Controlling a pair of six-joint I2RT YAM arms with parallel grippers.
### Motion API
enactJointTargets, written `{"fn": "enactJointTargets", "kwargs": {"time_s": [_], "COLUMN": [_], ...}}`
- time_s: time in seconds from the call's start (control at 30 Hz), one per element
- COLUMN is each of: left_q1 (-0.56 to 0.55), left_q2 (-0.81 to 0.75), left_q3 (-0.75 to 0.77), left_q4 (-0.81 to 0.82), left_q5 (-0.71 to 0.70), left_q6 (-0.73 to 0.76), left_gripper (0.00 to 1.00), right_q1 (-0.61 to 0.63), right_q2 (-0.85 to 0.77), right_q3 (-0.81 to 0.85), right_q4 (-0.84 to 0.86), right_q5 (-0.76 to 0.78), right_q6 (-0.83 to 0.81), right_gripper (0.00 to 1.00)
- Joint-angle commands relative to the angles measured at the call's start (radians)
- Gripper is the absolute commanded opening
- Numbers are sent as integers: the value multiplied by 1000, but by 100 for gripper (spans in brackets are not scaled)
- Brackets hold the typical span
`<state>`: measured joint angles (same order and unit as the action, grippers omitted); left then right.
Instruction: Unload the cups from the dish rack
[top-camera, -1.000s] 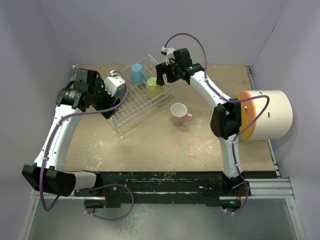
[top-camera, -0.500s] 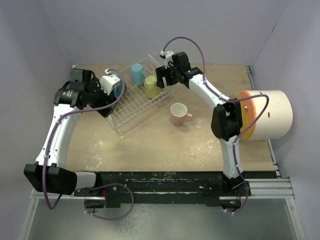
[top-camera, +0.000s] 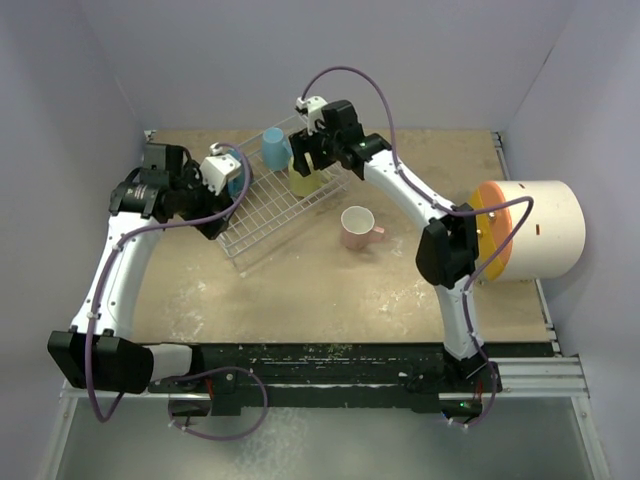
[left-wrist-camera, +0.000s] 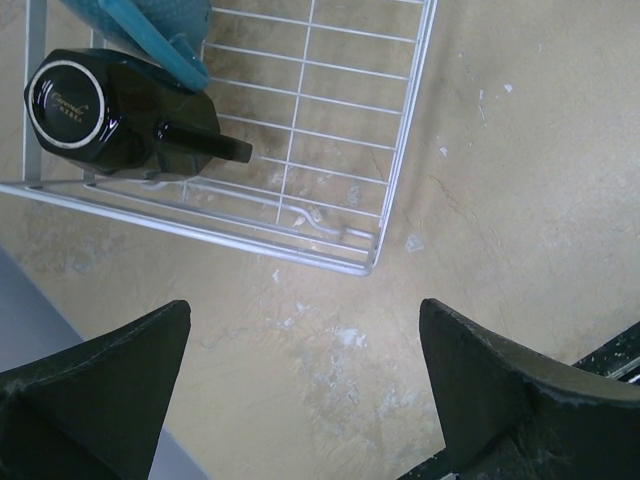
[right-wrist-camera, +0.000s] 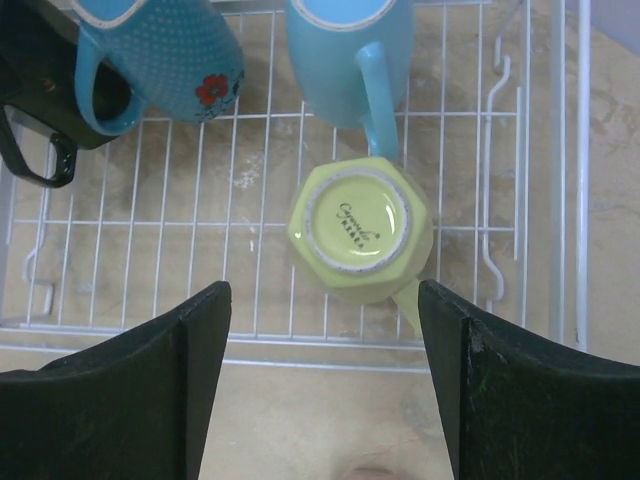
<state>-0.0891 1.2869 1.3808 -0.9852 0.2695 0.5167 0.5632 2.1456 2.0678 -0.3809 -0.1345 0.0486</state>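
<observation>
The white wire dish rack lies at the back left of the table. In the right wrist view it holds an upside-down yellow-green cup, a plain light blue cup, a dotted light blue cup and a black cup. The pink cup stands upright on the table, right of the rack. My right gripper is open above the yellow-green cup. My left gripper is open and empty over bare table beside the rack's corner, near the black cup.
A big cream cylinder with an orange face lies at the right edge of the table. Purple walls enclose the back and both sides. The table's black front rail runs along the near edge.
My right gripper has moved left over the rack, to above the yellow-green cup. My left gripper has stayed almost still. The cups have not moved.
</observation>
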Motion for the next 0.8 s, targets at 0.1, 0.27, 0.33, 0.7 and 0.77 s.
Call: {"fn": "enactJointTargets", "kwargs": {"time_s": [0.1,0.27,0.33,0.7,0.77], "left_q1": [21,23,24,25,24], "left_q2": [-53,-45,-44,-28,-22], "left_q3": [-8,12,11,41,46], "left_q4": [54,29,28,20,22], "left_q5": [11,52,55,74,77], "left_q6": [9,7,5,3,1], "left_gripper": [99,99,99,99,99], "right_q1": [-28,-50,-51,-51,-50], "right_q2": [72,80,96,187,183], "right_q3": [69,42,47,126,111], "right_q4": [-36,-18,-20,-79,-63], "right_q5": [-14,-35,-49,-101,-124], "right_q6": [-18,-33,-47,-78,-76], "right_gripper": [76,74,74,70,68]}}
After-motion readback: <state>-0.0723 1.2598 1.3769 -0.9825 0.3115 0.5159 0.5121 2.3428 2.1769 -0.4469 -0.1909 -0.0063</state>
